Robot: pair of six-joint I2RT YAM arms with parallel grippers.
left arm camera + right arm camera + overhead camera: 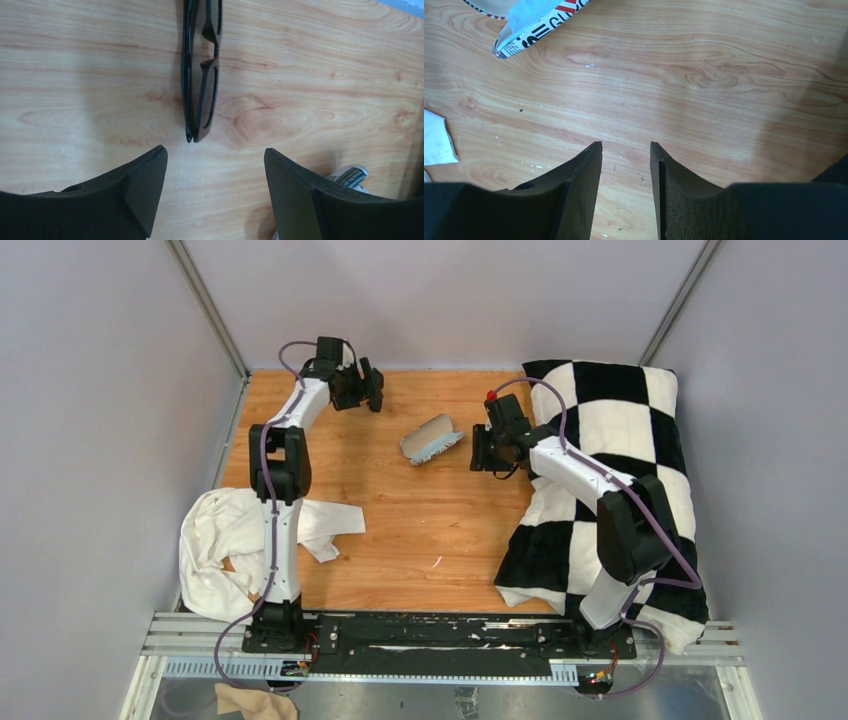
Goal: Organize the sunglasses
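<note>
Left wrist: the step in hand looks like picking up the sunglasses (201,75) with the left end effector (215,167). To do it well, I would push forward until the fingers (142,187) straddle the bridge, not the near tip. I would then come down squarely and close gently across the folded thickness, so the thin frame does not skate over the wooden surface (325,100). The pair lies folded on the wood just beyond the fingertips. Its length points away from the camera, and it sits a little left of the middle of the gap. The end effector is spread wide, holds nothing and does not touch the glasses.

Right wrist: the right end effector (625,150) hovers over bare wood, its fingers parted only narrowly, with nothing between them. A corner of the case (531,25) shows at the upper left, well apart from the fingertips. Keeping this arm out of the way until the glasses arrive seems wise.

Top: the left arm reaches to the far left part of the surface. I cannot make out the glasses here beside its end effector. The open case lies between the two end effectors, nearer the right one, so the carry would run rightward to it.
</note>
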